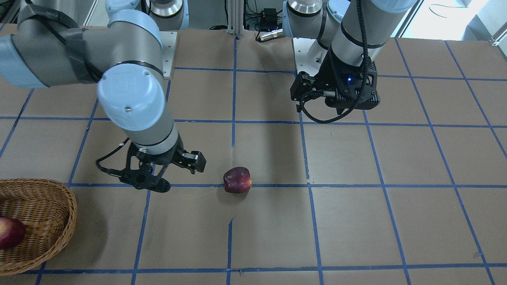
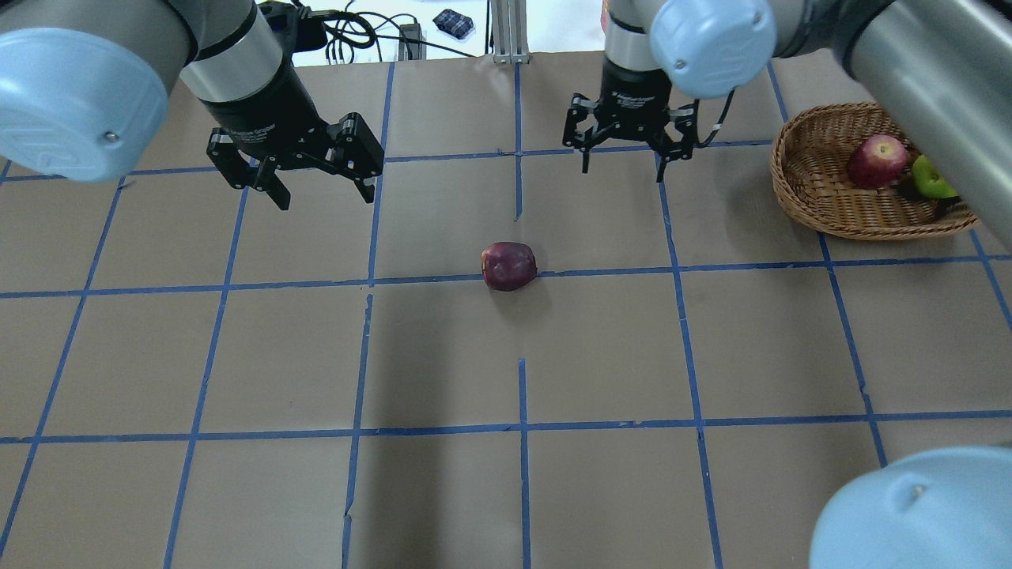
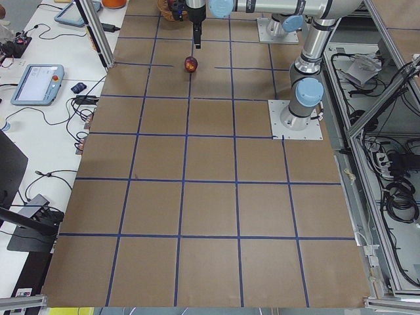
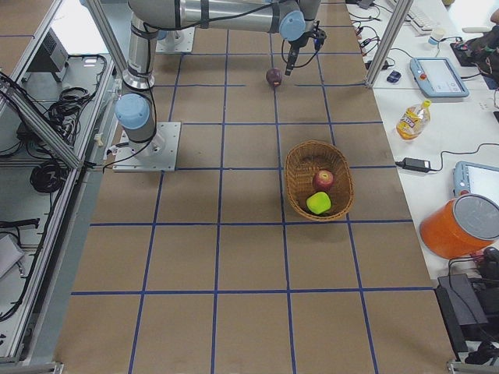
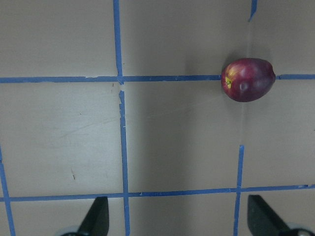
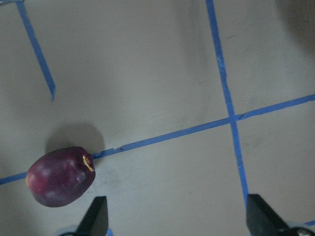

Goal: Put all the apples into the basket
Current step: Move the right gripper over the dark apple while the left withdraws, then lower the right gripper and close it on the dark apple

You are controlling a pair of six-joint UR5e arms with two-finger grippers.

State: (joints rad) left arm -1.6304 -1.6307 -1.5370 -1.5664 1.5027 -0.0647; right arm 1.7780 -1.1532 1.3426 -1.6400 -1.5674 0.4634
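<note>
Wicker basket [image 2: 791, 194] already holds the red apple [image 2: 876, 160] and the green apple [image 2: 931, 180], so I count two of three done. The maroon apple [image 2: 508, 266] is left, lying on a blue tape line [image 2: 316, 280] mid-table, well apart from the basket. My right gripper [image 2: 622, 171] and left gripper [image 2: 325, 195] hang above, jaws apart and empty; I judge the route unobstructed

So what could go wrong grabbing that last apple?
The dark apple lies loose on its side, so a bump could roll it away. The left claw and right claw both hang open near it; reaching together, they might clash. The basket already holds a red apple and a green apple, so a hard drop could bruise them.
</note>
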